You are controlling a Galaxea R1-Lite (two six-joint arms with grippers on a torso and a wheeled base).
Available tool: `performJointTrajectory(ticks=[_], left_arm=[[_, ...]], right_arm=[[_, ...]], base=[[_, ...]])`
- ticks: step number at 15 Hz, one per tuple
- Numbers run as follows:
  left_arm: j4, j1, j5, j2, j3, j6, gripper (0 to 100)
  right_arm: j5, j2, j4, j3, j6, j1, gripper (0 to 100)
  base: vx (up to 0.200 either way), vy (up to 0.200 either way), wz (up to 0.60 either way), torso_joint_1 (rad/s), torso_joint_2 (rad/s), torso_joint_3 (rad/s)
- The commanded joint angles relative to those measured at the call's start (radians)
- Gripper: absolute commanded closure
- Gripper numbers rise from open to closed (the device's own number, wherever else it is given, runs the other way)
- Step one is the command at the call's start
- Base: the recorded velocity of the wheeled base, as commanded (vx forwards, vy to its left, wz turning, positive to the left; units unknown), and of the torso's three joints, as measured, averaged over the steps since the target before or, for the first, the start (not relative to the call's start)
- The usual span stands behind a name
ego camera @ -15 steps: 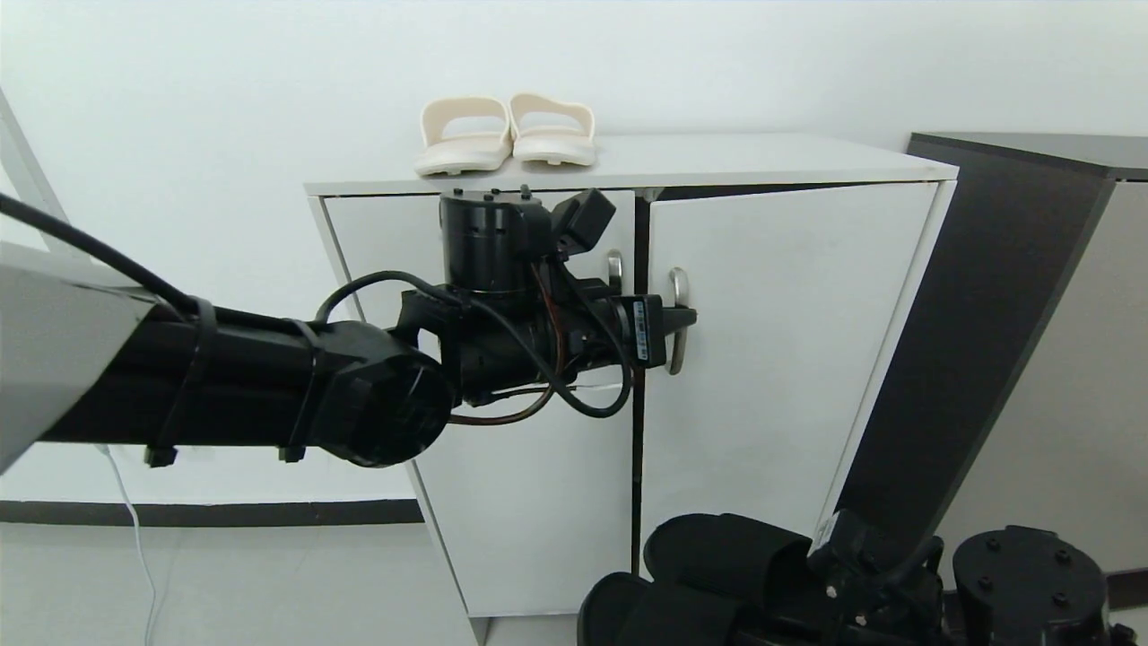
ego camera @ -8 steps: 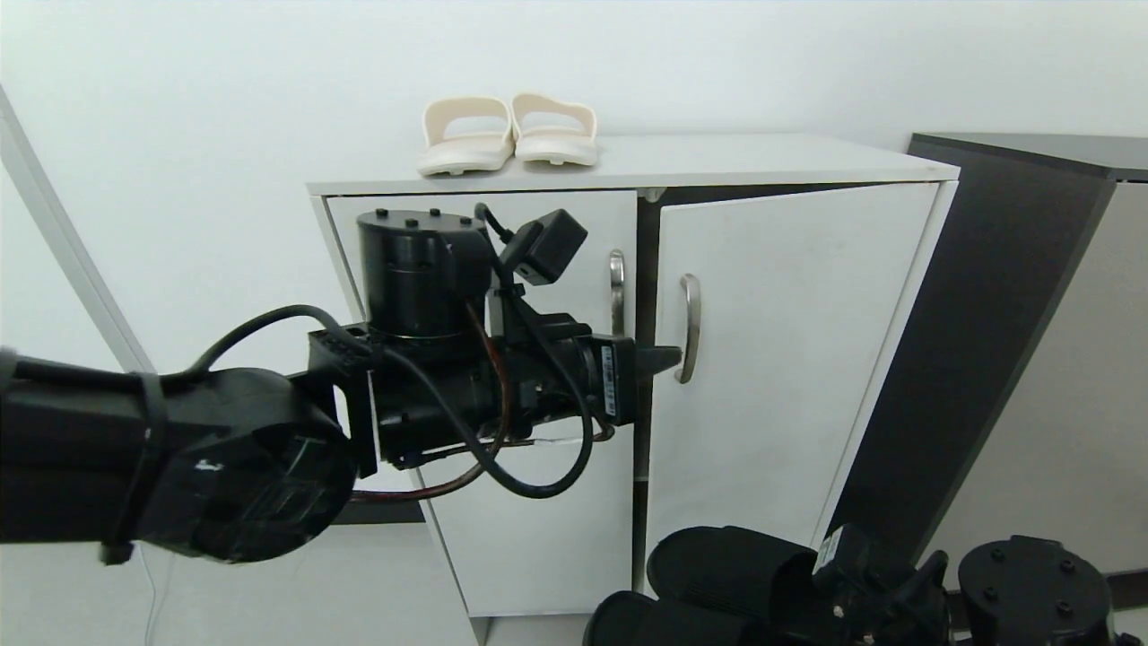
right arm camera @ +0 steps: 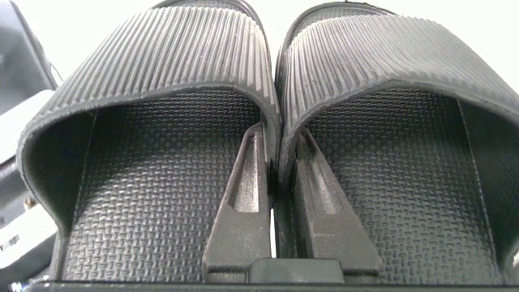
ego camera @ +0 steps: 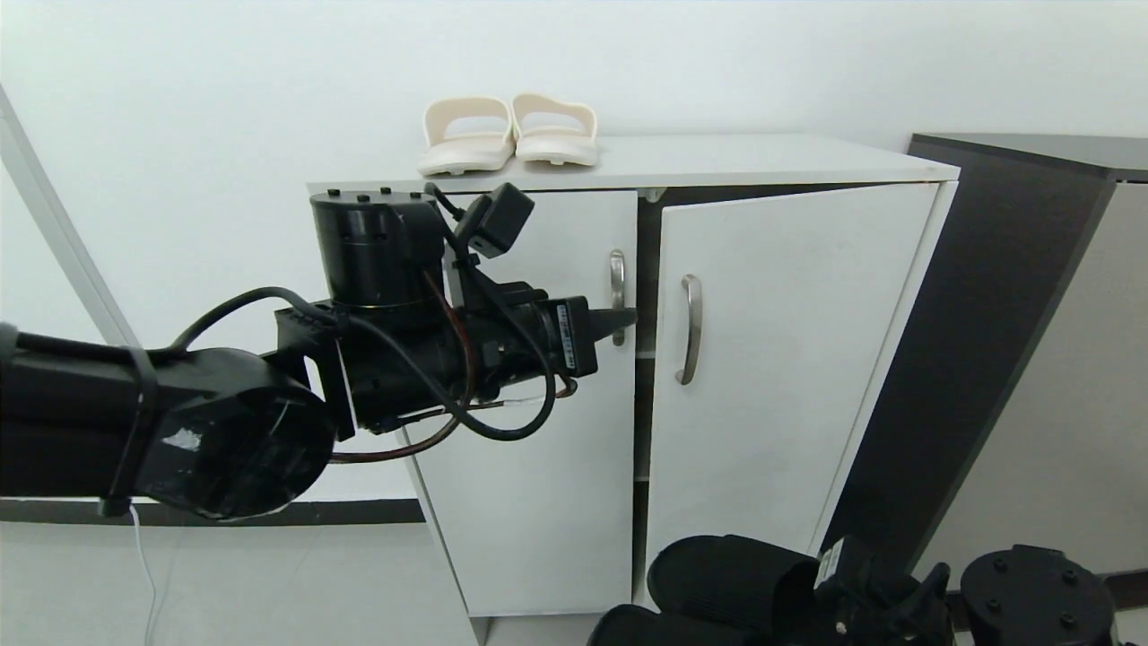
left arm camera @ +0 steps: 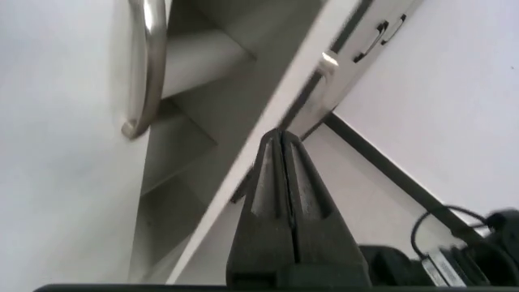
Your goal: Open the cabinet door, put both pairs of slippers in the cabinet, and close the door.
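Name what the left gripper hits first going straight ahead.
Probably the free edge of the ajar right door, just beyond the left gripper; depth is unclear.

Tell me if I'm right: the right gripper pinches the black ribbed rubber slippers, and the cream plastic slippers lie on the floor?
Not quite. The cream plastic slippers are not on the floor; the head view shows them on top of the white cabinet. The rest is right: the right gripper pinches the black ribbed rubber slippers.
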Motion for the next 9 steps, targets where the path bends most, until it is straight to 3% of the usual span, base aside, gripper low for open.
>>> performJointTrajectory(ticks=[1, 9], left_arm=[[-0.004, 0.001, 0.0, 0.052, -0.04, 0.001, 100], [-0.028, 0.017, -0.001, 0.192, -0.179, -0.003, 100]], right_arm=[[0.002, -0.003, -0.001, 0.014, -0.014, 0.005, 100], [0.03, -0.005, -0.001, 0.036, -0.05, 0.006, 100]], base=[[0.0, 0.0, 0.0, 0.0, 0.0, 0.0], [0.0, 0.0, 0.0, 0.0, 0.0, 0.0]])
